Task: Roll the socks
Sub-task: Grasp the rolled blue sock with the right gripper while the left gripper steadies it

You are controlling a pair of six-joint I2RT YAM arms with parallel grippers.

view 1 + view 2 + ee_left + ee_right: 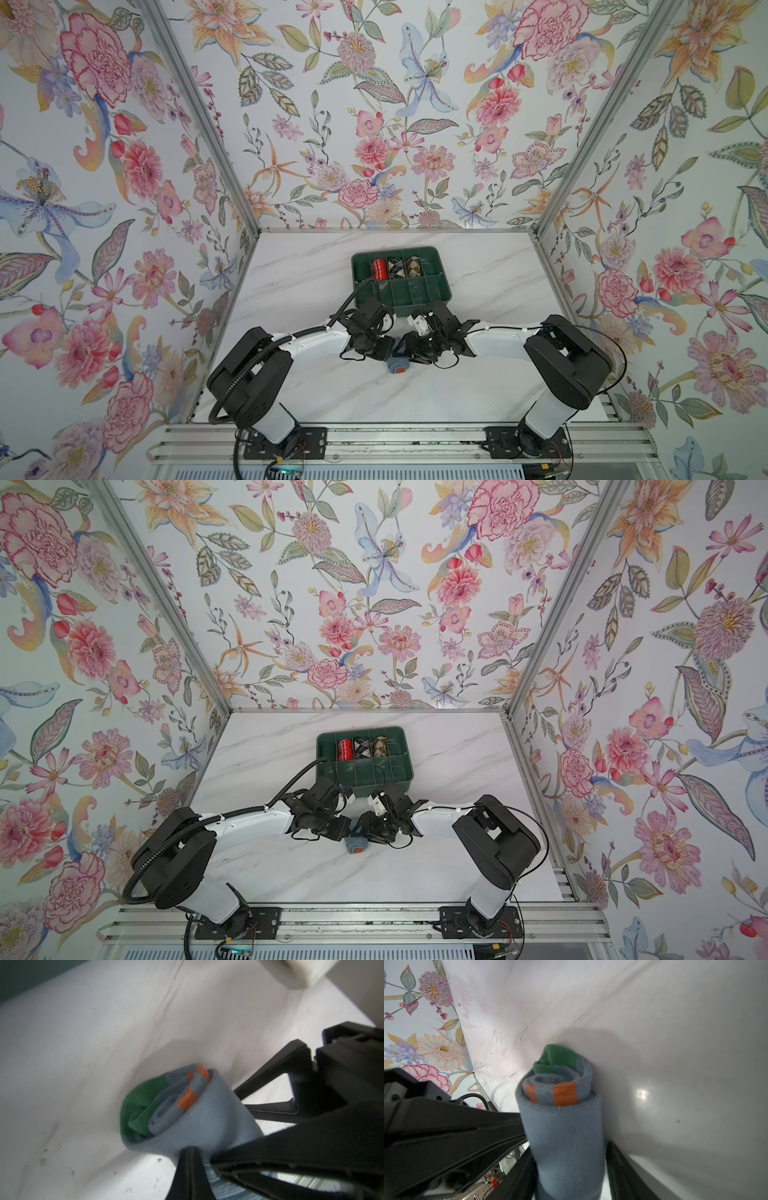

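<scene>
In both top views we see only the near end of the socks (399, 366) (356, 845); left arm (368, 338) (320, 820) and right arm (432, 340) (386, 825) hide the rest.

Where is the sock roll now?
In both top views the sock roll sits centrally between left tool and right tool, just below the green tray.

Ribbed knit socks (562, 1136), glossy table (675, 1043)

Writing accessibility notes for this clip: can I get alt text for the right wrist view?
A grey-blue sock roll, green and orange showing at its end, sits between the fingers of the right gripper, with the white marble table behind. The shut left gripper meets its side, and floral wallpaper fills one corner.
</scene>
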